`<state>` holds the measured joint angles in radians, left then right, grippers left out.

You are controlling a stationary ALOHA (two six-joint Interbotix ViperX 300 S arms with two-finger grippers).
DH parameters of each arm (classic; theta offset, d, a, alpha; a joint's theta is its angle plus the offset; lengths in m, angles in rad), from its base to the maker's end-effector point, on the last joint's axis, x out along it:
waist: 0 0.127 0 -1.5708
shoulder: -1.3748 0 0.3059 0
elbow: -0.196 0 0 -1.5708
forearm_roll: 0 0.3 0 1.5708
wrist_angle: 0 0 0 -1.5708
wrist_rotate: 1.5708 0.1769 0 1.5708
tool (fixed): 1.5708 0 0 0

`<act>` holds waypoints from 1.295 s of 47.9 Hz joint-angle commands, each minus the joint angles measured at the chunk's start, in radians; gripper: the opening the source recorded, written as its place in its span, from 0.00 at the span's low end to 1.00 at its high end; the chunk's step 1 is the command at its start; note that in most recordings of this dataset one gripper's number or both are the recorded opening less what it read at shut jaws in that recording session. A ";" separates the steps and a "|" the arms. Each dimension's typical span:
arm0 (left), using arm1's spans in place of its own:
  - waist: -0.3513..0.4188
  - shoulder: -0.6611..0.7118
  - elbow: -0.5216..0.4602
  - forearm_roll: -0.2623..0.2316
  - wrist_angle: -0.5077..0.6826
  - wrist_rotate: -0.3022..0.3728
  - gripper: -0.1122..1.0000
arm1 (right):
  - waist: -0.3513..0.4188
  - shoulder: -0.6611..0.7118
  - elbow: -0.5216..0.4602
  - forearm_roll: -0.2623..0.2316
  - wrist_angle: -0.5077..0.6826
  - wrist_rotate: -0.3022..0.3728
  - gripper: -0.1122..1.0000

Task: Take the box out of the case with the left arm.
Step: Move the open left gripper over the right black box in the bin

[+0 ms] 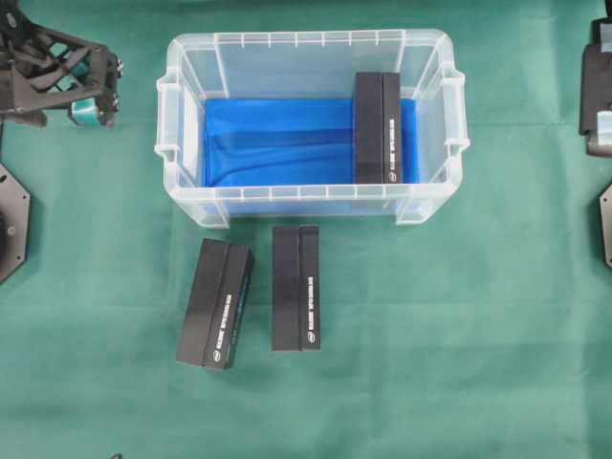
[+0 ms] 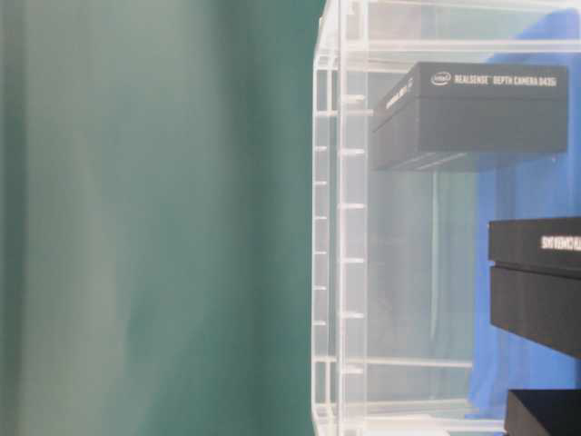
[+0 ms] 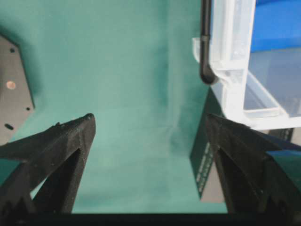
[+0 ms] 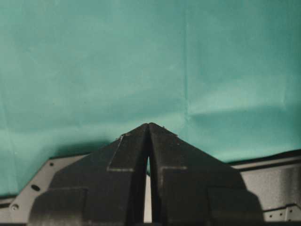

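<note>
The case [image 1: 182,96] is a clear tub with a blue lining, standing at the back middle of the green cloth. One black box [image 1: 378,127] lies inside it against the right end, also seen through the case wall [image 2: 340,227] as the box [image 2: 472,113]. My left gripper [image 1: 96,96] hangs at the far left, apart from the case and outside its left end. In the left wrist view the left gripper [image 3: 148,125] is open, with only cloth between its fingers and the case's corner [image 3: 235,70] to the right. My right gripper [image 4: 148,125] is shut and holds nothing.
Two more black boxes [image 1: 215,303] [image 1: 295,300] lie on the cloth just in front of the case. One of them [image 3: 203,155] shows beside my left gripper's right finger. The right arm [image 1: 598,91] rests at the far right edge. Grey base plates sit at both sides.
</note>
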<state>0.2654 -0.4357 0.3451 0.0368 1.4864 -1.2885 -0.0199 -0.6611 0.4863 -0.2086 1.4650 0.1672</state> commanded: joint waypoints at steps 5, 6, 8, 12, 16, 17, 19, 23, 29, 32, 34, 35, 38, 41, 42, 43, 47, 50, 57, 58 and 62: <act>0.000 0.037 -0.066 -0.002 -0.005 0.002 0.92 | -0.002 -0.002 -0.009 -0.005 -0.005 0.002 0.11; -0.002 0.043 -0.074 -0.002 -0.005 0.002 0.92 | -0.002 -0.002 -0.011 -0.005 -0.005 0.002 0.11; -0.005 0.060 -0.091 -0.002 -0.005 0.002 0.92 | -0.002 -0.002 -0.009 -0.005 -0.005 0.002 0.11; -0.009 0.092 -0.127 -0.002 -0.005 0.002 0.92 | -0.002 0.000 -0.009 -0.005 -0.005 0.002 0.11; -0.018 0.132 -0.175 -0.003 -0.005 0.002 0.92 | -0.002 -0.002 -0.009 -0.005 -0.005 0.002 0.11; -0.023 0.147 -0.195 -0.003 -0.005 0.002 0.92 | -0.002 -0.002 -0.009 -0.005 -0.005 0.002 0.11; -0.028 0.170 -0.224 -0.003 -0.005 0.002 0.92 | -0.002 -0.002 -0.011 -0.005 -0.005 0.002 0.11; -0.038 0.227 -0.288 -0.002 -0.005 0.002 0.92 | -0.002 0.000 -0.009 -0.005 -0.003 0.002 0.11; -0.049 0.314 -0.393 -0.002 -0.002 0.003 0.92 | -0.002 -0.002 -0.009 -0.005 -0.005 0.002 0.11; -0.055 0.365 -0.451 -0.002 0.000 0.005 0.92 | -0.002 -0.002 -0.009 -0.005 -0.003 0.002 0.11; -0.060 0.394 -0.486 -0.002 0.000 0.006 0.92 | -0.002 -0.002 -0.008 -0.005 -0.002 0.002 0.11; -0.061 0.408 -0.505 -0.003 0.002 0.008 0.92 | -0.002 -0.002 -0.009 -0.005 -0.002 0.002 0.11; -0.071 0.459 -0.569 -0.003 0.002 0.021 0.92 | -0.002 -0.003 -0.008 -0.005 -0.002 0.002 0.11; -0.075 0.503 -0.627 -0.002 0.002 0.035 0.92 | -0.002 -0.003 -0.003 -0.005 -0.002 0.002 0.11; -0.077 0.517 -0.646 -0.002 0.003 0.038 0.92 | -0.002 -0.003 -0.003 -0.005 -0.002 0.002 0.11; -0.077 0.531 -0.667 -0.002 0.003 0.040 0.92 | -0.002 -0.003 -0.002 -0.003 -0.002 0.002 0.11; -0.083 0.595 -0.755 -0.003 0.014 0.043 0.92 | -0.002 -0.005 0.002 -0.005 -0.003 0.002 0.11; -0.087 0.637 -0.810 -0.002 0.026 0.044 0.92 | -0.002 -0.005 0.005 -0.005 -0.003 0.002 0.11; -0.101 0.735 -0.939 -0.003 0.044 0.049 0.92 | -0.002 -0.006 0.012 -0.005 -0.003 0.002 0.11; -0.101 0.746 -0.953 -0.003 0.046 0.052 0.92 | -0.002 -0.006 0.014 -0.005 -0.003 0.002 0.11; -0.104 0.799 -1.011 -0.008 0.048 0.071 0.92 | -0.002 -0.006 0.017 -0.005 -0.003 0.000 0.11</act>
<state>0.1641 0.3497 -0.5967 0.0322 1.5324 -1.2287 -0.0199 -0.6627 0.5123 -0.2086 1.4665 0.1672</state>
